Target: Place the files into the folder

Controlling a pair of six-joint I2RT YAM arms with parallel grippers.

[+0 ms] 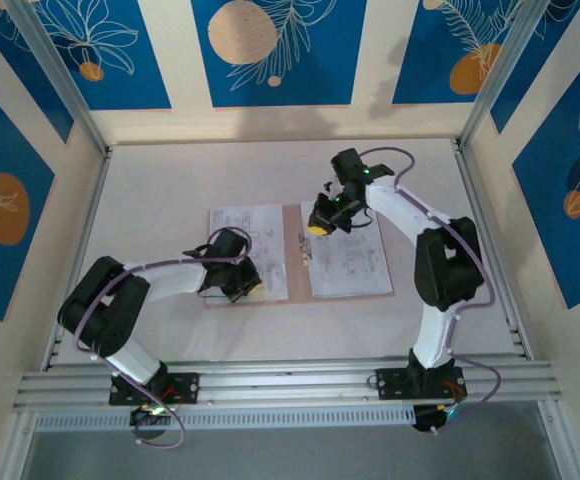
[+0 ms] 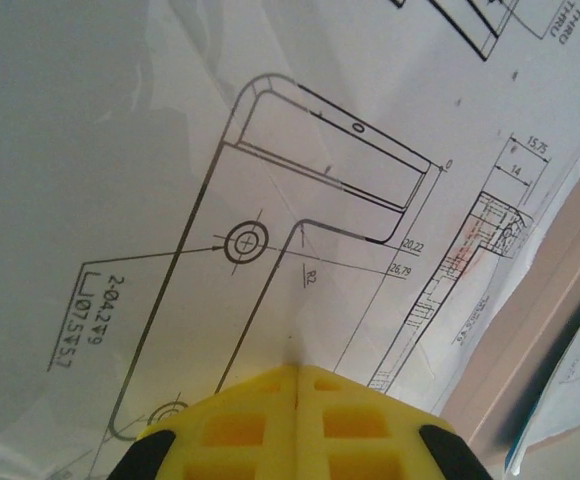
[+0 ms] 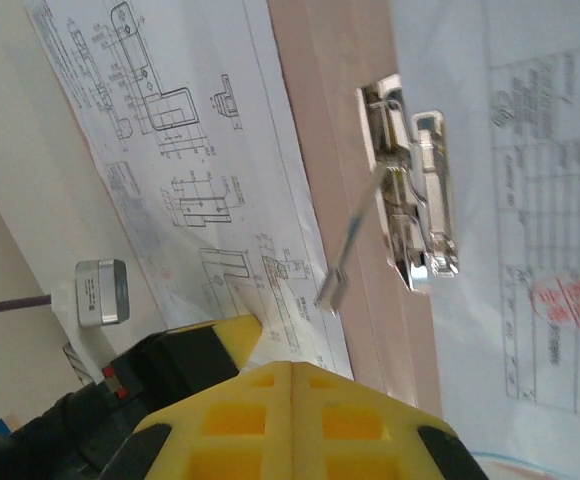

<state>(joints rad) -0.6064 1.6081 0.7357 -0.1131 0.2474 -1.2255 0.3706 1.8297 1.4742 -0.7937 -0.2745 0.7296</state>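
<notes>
Your folder (image 1: 295,272) lies open and flat in the middle of the surface (image 1: 170,180), its pinkish-tan card showing as a bare strip down the spine and as a thin border round the edges. The files are already on it. One white printed sheet (image 1: 242,225) covers the folder's left half, and its outer edge reaches to the folder's left border. A second white sheet (image 1: 355,265) lies on the folder's right half.

Your left pincer (image 1: 250,287) is over the near part of the left half, on the side next to the spine. From the left wrist you see its yellow fingers (image 2: 240,430) pressed together with nothing between them. The tips point at a line drawing of a bracket on that sheet, and the folder's spine runs past on the right. You cannot tell whether the tips rest on the paper or sit just above it.

Your right pincer (image 1: 317,228) is over the far part of the folder, just right of the spine. Its yellow fingers (image 3: 350,430) are likewise closed on nothing. Ahead of them, the right wrist view shows a metal clip (image 3: 415,190) fixed to the card at the inner edge of the right half, with the printed sheets on either side of the bare spine.
</notes>
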